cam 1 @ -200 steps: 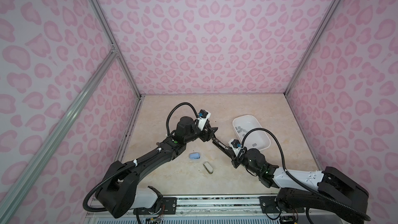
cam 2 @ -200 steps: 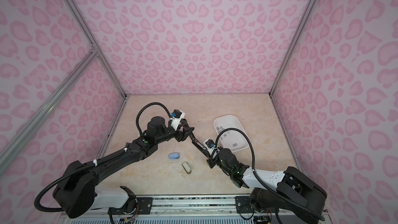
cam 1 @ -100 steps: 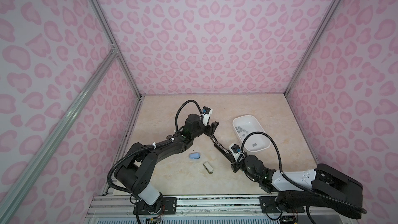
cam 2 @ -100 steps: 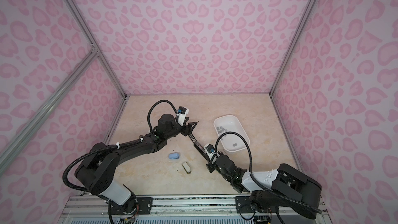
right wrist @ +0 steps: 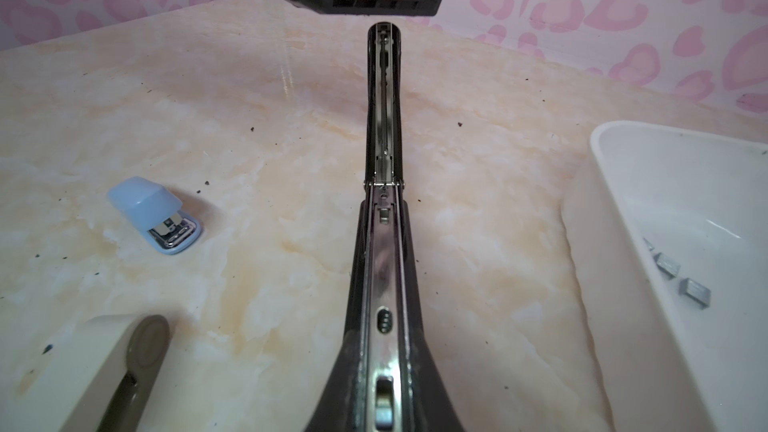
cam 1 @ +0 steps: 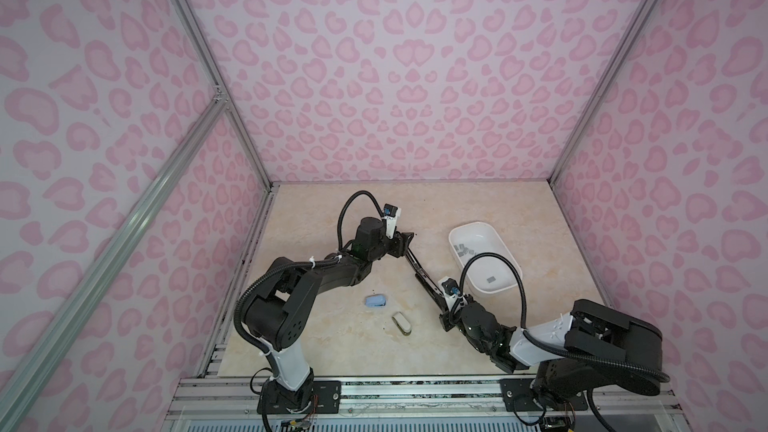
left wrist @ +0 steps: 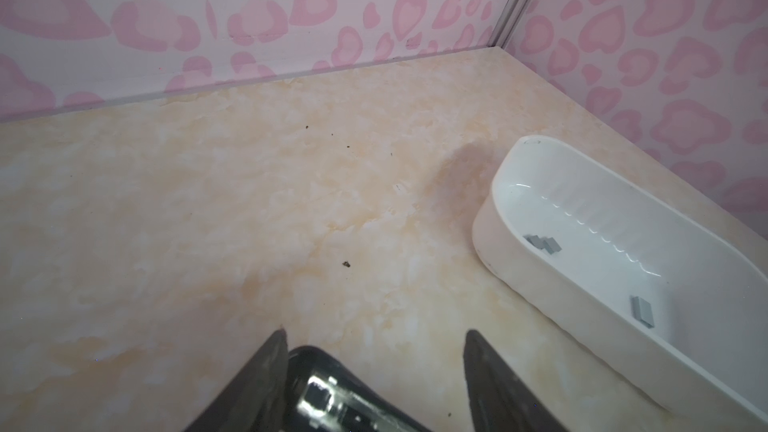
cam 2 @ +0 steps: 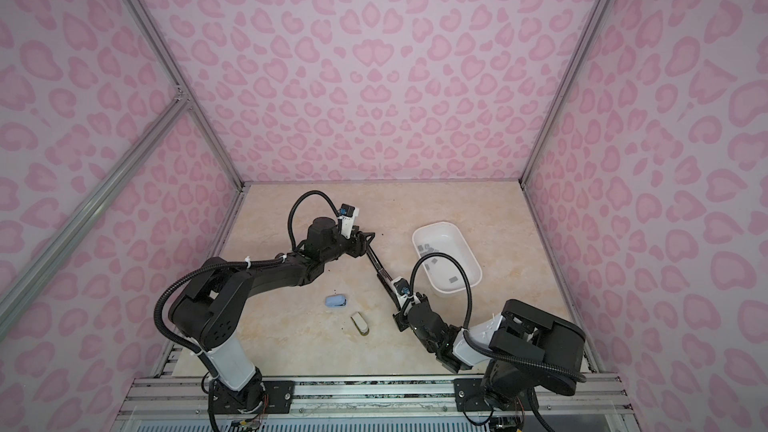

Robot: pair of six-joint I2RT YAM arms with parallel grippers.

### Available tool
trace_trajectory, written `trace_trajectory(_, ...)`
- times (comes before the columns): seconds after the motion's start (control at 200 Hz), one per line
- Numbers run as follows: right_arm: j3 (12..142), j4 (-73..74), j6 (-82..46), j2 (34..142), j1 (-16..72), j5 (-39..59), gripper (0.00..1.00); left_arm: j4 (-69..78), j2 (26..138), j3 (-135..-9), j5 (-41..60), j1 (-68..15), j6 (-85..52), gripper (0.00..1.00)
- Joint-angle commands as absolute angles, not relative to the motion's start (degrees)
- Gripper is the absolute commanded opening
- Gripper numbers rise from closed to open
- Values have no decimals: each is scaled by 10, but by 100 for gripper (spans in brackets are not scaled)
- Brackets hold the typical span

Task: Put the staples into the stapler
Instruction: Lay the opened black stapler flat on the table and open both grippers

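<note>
Your right jaws were clamped on the opened stapler [right wrist: 384,251]; your left jaws stood apart around its far tip. Loading seemingly remained: staples [left wrist: 542,243] lay in the tray [left wrist: 511,276] at the stapler's 3 o'clock.

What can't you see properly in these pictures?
- staples: too small to count in both top views; a cable crosses the white tray.
- cream stapler: blurred and cut off by the right wrist view's edge.
- black stapler: mostly cut off by the left wrist view's edge.

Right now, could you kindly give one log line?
left fingers: open at stapler end | right fingers: shut on stapler | staples: in tray
</note>
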State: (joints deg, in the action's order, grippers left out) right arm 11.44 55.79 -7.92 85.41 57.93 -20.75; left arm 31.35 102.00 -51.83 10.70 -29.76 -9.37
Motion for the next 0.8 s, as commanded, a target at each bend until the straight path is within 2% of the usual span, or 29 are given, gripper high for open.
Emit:
trace_trajectory(0.0, 113, 645, -91, 874, 580, -250, 0, 352, 1027, -522, 124, -295, -96, 68)
trace_trajectory(0.165, 114, 676, -114, 911, 581, -271, 0, 356, 1029, -519, 134, -292, -98, 68)
trace_trajectory(0.325, 121, 706, -129, 958, 581, -290, 0, 362, 980, -483, 143, -290, -94, 68)
trace_trajectory(0.6, 126, 781, -157, 1045, 580, -370, 0, 341, 810, -388, 129, -290, -87, 68)
trace_trajectory(0.795, 141, 781, -162, 1070, 581, -374, 0, 295, 670, -319, 91, -290, -115, 72)
